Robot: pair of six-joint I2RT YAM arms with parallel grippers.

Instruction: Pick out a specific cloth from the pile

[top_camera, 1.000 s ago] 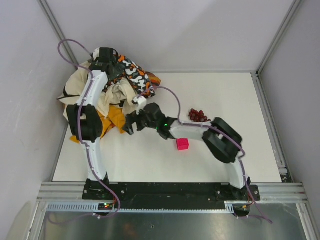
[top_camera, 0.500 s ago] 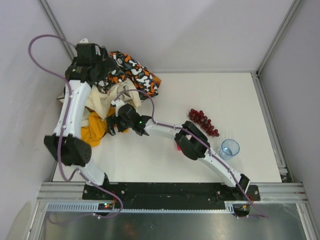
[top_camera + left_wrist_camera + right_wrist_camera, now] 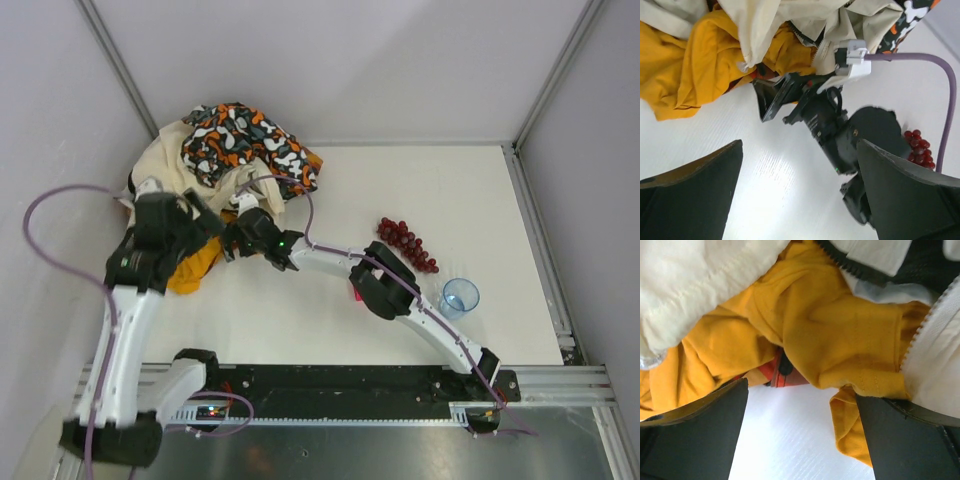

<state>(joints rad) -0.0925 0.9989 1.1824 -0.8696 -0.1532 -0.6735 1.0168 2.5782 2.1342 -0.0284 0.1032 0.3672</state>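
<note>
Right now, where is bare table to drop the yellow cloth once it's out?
Bare: the far-right table between the camouflage cloth and the right wall, beyond the grapes; also the near strip between the right arm and the front edge. Crowded: the far-left corner, where the pile, the yellow cloth, the left gripper and the right gripper, both open, meet.

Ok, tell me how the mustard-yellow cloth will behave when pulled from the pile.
Probably floppy: the cloth lies in soft crumpled folds, so it should sag and drape. Likely to drag the cream fabric lying over it along.
</note>
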